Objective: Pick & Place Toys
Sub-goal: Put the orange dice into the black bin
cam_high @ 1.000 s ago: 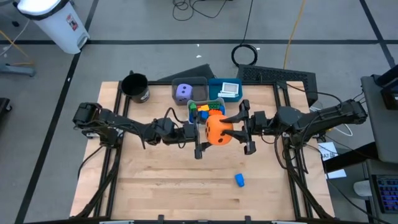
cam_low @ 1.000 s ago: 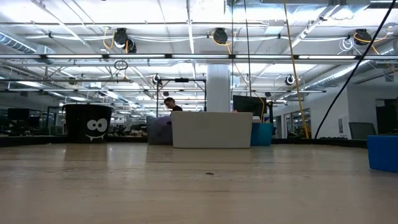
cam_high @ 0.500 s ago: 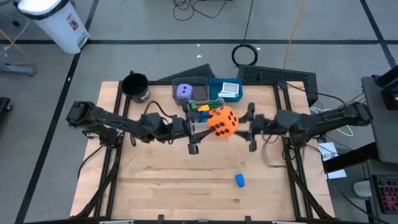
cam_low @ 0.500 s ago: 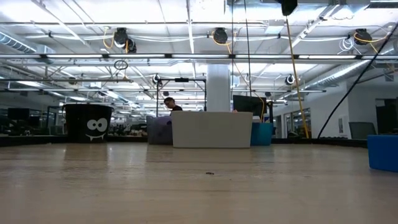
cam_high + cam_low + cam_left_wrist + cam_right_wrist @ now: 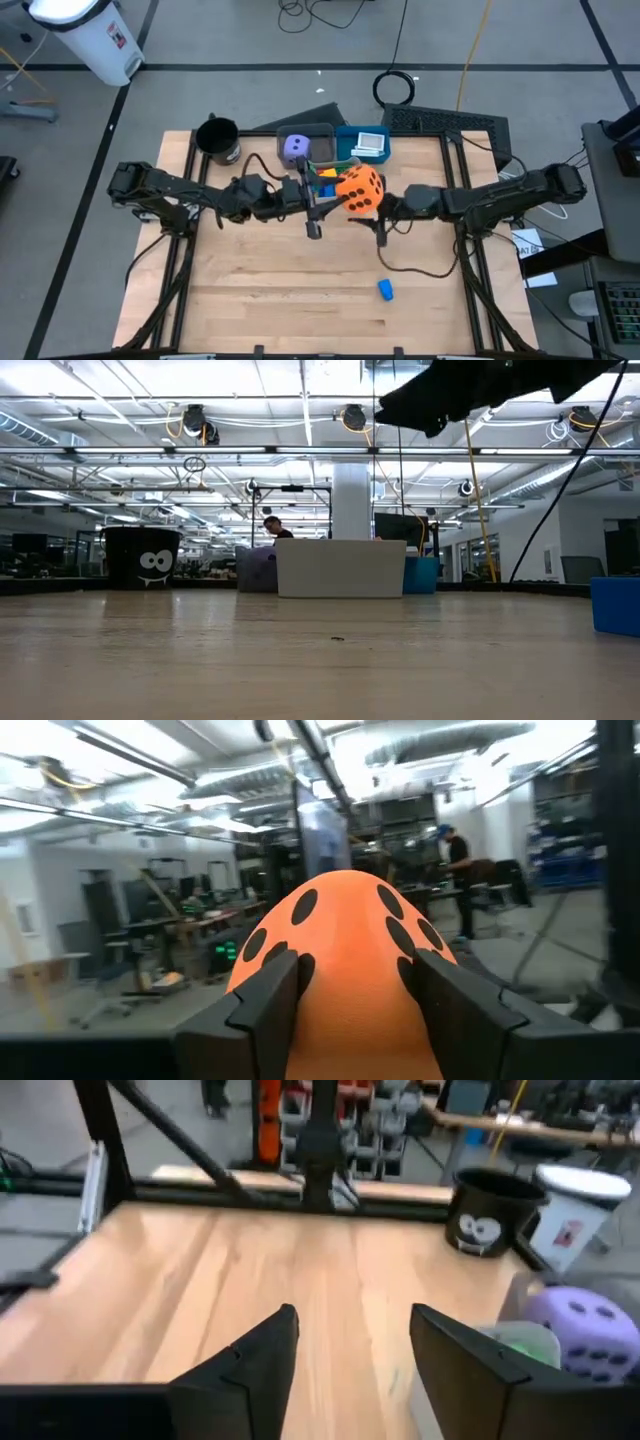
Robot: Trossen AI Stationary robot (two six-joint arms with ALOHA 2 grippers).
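Most toys look binned. My left claw (image 5: 348, 995) pinches the orange die (image 5: 359, 191) above the bins; my right claw (image 5: 348, 1342) hangs spread and empty beside it. One blue block (image 5: 385, 289) remains on the bench (image 5: 270, 300).

no readable words or numbers anywhere | black cup (image 5: 483, 1211) just has a cartoon eyes-and-grin face, no lettering | white bin (image 5: 88, 35) beyond the cup: red-and-black sticker, too small to read
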